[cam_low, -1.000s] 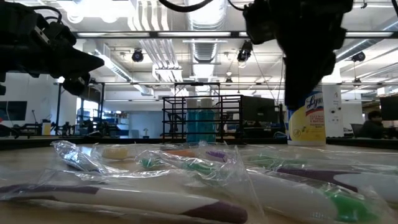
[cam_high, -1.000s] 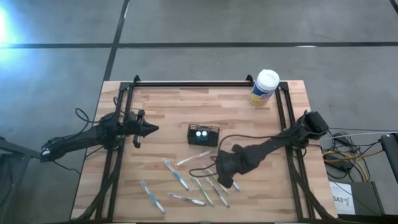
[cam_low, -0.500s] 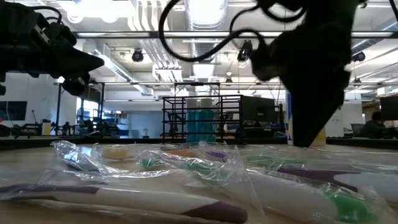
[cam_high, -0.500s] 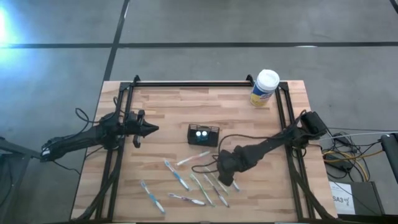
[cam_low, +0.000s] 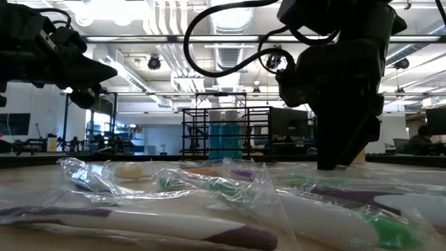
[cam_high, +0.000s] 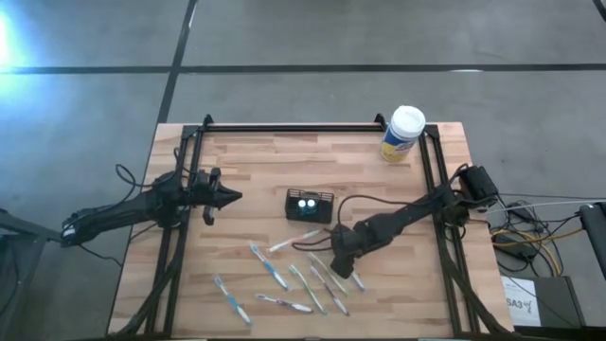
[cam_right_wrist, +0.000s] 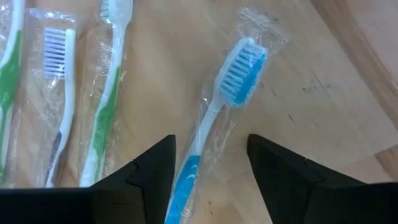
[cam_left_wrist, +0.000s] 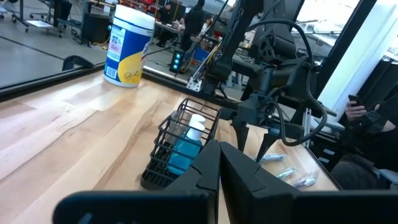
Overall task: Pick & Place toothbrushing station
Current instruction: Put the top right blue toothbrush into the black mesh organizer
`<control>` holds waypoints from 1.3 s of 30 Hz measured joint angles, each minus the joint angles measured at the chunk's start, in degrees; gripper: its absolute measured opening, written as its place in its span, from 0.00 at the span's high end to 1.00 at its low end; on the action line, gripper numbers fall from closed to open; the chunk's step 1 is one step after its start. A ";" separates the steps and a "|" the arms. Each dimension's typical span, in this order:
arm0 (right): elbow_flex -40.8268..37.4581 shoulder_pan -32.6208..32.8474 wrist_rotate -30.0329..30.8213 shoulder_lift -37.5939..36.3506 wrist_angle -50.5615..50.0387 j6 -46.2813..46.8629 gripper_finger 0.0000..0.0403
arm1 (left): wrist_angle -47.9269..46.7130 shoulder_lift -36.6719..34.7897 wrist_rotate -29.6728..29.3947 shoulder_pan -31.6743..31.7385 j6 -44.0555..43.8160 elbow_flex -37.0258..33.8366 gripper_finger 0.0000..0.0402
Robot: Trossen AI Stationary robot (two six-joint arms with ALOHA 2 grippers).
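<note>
We see the toothbrushing station (cam_high: 310,206), a small black mesh box, standing upright mid-table with wrapped toothbrushes scattered just in front of it. Our right gripper (cam_high: 347,268) hangs low beside the station, jaws spread astride a blue wrapped toothbrush (cam_right_wrist: 214,127), gripping nothing. Our left gripper (cam_high: 225,196) waits well apart from the station, jaws closed and empty. We judge the box light and stiff; its wire rim looks the best hold.

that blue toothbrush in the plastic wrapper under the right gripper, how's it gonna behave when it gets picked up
The blue toothbrush looks thin and light, so probably easy to lift. Its loose clear wrapper may slip or crinkle between the right gripper's open fingers. Lying flat on the table, it seems unlikely to roll.
</note>
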 joint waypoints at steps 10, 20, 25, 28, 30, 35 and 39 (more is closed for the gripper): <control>10.69 1.40 2.55 10.10 -14.26 -1.83 0.60 | 0.00 0.06 -0.02 -0.02 0.07 0.00 0.97; 20.90 1.42 3.74 15.10 -22.47 -9.49 0.76 | 0.00 0.10 -0.02 0.00 0.00 0.00 0.97; 21.35 1.42 4.38 12.87 -21.69 -12.51 0.89 | -0.02 0.12 -0.01 -0.01 0.04 0.00 0.97; 21.24 1.49 6.49 10.05 -21.52 -13.53 0.96 | 0.00 0.14 0.00 0.00 0.04 0.00 0.97; 21.30 1.75 7.94 6.29 -20.97 -13.89 0.96 | 0.00 0.12 0.00 0.00 0.04 0.00 0.97; 20.95 4.01 12.00 -2.61 -20.02 -18.44 0.96 | -0.02 0.14 -0.02 -0.01 0.04 0.00 0.97; 20.55 6.13 15.43 -10.97 -15.22 -25.89 0.96 | 0.00 0.23 -0.02 0.00 0.13 0.00 0.97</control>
